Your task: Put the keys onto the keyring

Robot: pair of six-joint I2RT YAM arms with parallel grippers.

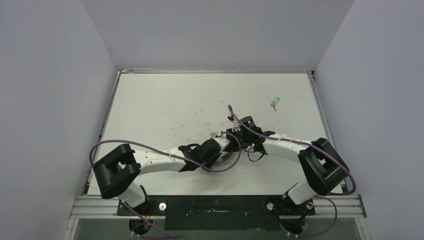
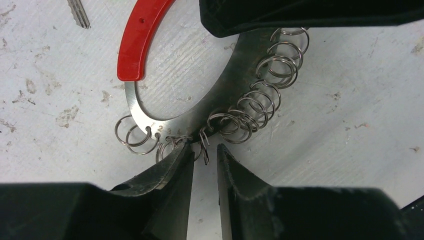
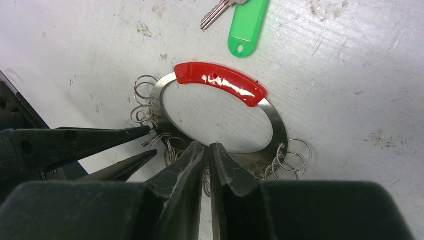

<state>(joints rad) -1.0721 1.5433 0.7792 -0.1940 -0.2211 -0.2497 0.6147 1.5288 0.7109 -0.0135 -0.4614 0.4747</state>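
Observation:
The keyring [image 3: 272, 117] is a flat silver band with a red segment [image 3: 220, 82] and several small split rings [image 2: 260, 100] hung on it. It lies on the table under both grippers and also shows in the top view [image 1: 231, 160]. My right gripper [image 3: 207, 146] is shut on the band's near edge. My left gripper [image 2: 205, 150] has its jaws a little apart, with one small split ring [image 2: 206, 145] between the tips, not clamped. One set of keys with a green tag [image 3: 248, 25] lies just beyond the ring. A second set [image 1: 274, 103] lies far right.
The white table [image 1: 165, 105] is scuffed and walled on the left, the right and the far side. Purple cables [image 1: 150, 147] loop off both arms near the ring. A key blade [image 2: 78, 12] lies by the red segment in the left wrist view.

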